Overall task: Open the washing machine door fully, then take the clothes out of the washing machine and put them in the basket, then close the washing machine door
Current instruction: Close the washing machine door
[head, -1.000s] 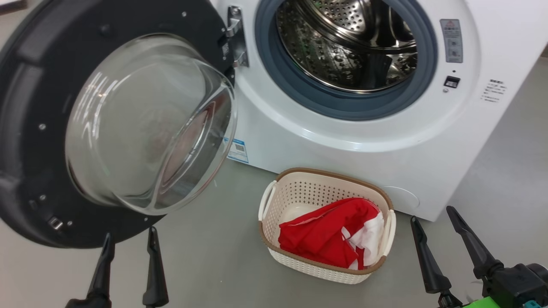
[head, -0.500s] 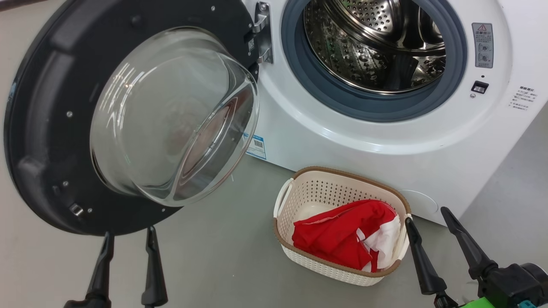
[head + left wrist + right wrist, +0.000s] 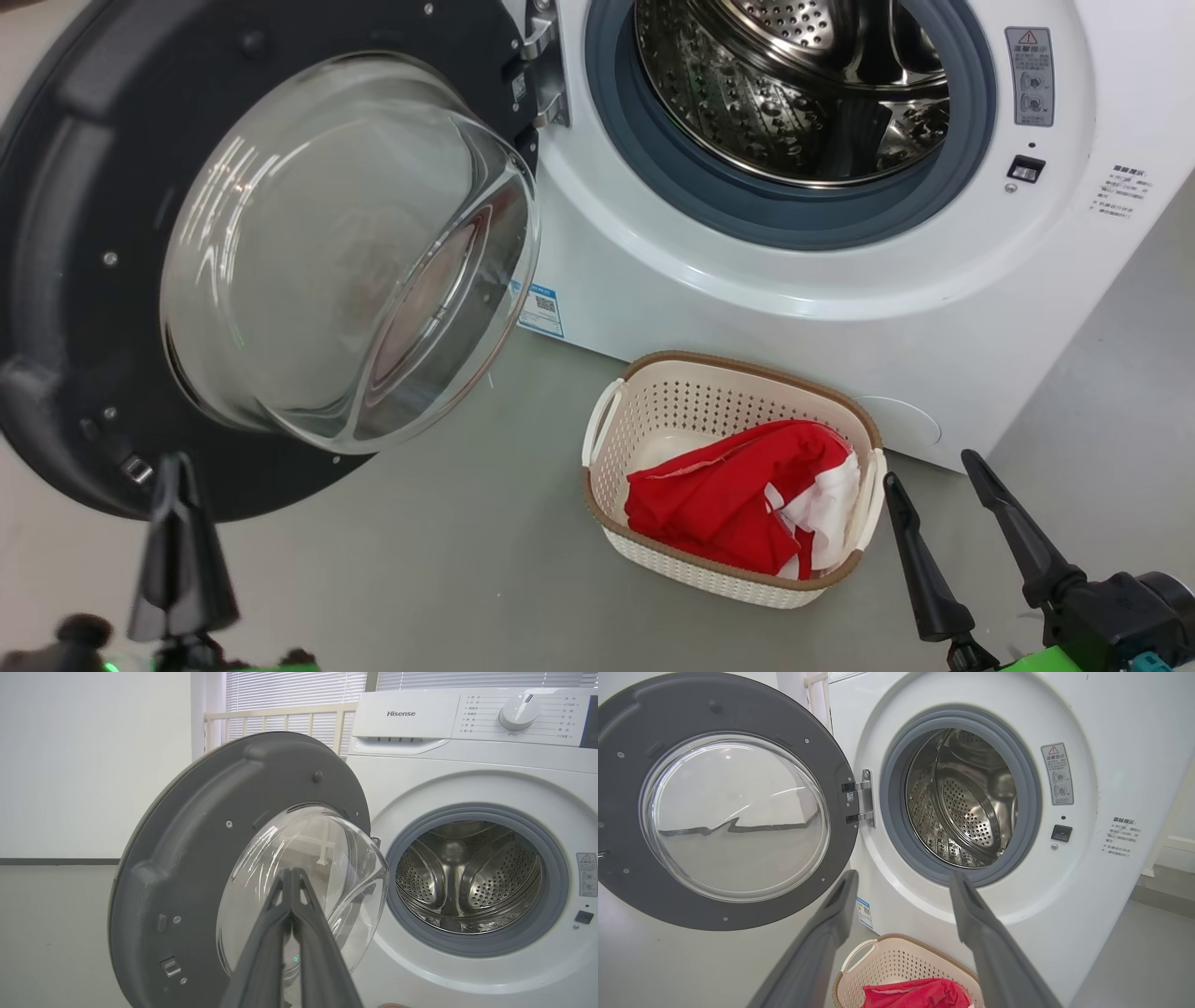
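Awaiting closure: washing machine door (image 3: 75, 187) is standing wide open; drum (image 3: 775, 112) is showing empty; clothes (image 3: 709, 509) are lying in the basket (image 3: 691, 411) on the floor (image 3: 467, 560). Left fingers (image 3: 264, 952) are pressing together, empty; right fingers (image 3: 920, 569) are gaping.

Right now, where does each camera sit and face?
Head view: on the head, facing forward and down at the round black door, white front-loading washing machine, cream perforated basket of red-and-white clothes; left gripper lower left, right gripper lower right.
Left wrist view: on the left wrist, along the shut left gripper toward the door's glass and steel drum.
Right wrist view: on the right wrist, along the open right gripper into the drum, basket below.
Shared: all three show door and drum.
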Available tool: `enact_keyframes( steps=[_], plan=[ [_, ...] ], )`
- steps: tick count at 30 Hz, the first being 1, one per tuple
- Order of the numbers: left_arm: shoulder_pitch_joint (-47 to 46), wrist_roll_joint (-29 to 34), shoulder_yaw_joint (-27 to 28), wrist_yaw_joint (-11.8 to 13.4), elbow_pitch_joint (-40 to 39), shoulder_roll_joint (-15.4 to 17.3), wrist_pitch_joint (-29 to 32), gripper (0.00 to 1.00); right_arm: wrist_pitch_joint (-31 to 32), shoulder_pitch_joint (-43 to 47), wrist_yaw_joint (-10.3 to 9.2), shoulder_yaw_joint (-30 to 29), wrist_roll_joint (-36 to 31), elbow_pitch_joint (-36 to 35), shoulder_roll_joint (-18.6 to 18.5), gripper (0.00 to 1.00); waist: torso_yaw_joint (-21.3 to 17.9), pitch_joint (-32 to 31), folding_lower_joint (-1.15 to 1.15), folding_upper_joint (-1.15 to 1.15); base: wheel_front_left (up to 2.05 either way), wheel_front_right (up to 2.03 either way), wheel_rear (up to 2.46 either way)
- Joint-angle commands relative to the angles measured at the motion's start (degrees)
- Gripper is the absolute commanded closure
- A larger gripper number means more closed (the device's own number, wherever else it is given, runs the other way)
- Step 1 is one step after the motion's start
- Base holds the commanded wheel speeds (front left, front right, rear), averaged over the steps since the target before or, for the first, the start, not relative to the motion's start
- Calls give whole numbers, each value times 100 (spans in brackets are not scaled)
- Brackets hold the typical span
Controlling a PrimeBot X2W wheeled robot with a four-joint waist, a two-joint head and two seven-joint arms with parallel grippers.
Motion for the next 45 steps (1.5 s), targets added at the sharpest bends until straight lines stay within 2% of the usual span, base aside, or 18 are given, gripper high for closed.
enact_keyframes(
  steps=[1, 7, 14, 17, 27, 30, 32, 37, 45],
  plan=[
    [-358, -181, 418, -53, -215, 118, -63, 100, 11, -243, 29, 122, -86, -179, -81, 0, -17, 30, 0, 0, 0, 0, 0],
    [-851, -1111, 1124, -382, -167, 89, -81, 100, 52, -248, 29, 122, -91, -214, -81, 0, -23, 61, 0, 0, 0, 0, 0],
    [-1596, -2067, 1860, -792, 423, 324, 49, 100, 100, -270, 29, 112, -101, -233, -81, 0, -80, 95, 0, 0, 0, 0, 0],
    [-1822, -2285, 2037, -881, 659, 405, 89, 100, 103, -269, 29, 115, -99, -231, -81, 0, -103, 96, 0, 0, 0, 0, 0],
    [-2955, -3437, 2828, -1166, 2234, 698, 450, 100, 122, -262, 29, 127, -104, -233, -81, 0, -240, 103, 0, 0, 0, 0, 0],
    [-3239, -3687, 2962, -1141, 2735, 825, 672, 100, 130, -257, 29, 129, -116, -241, -81, 0, -284, 103, 0, 0, 0, 0, 0],
    [-3371, -3572, 2894, -1078, 3067, 1073, 803, 100, 145, -253, 29, 132, -128, -256, -81, 0, -312, 117, 0, 0, 0, 0, 0],
    [-3900, -3738, 2847, -948, 3818, 1414, 1349, 100, 189, -254, 29, 123, -163, -308, -81, 0, -353, 166, 0, 0, 0, 0, 0],
    [-4653, -4345, 2940, -611, 4894, 1574, 2412, 100, 228, -276, 29, 146, -166, -332, -81, 0, -393, 211, 0, 0, 0, 0, 0]
  ],
)
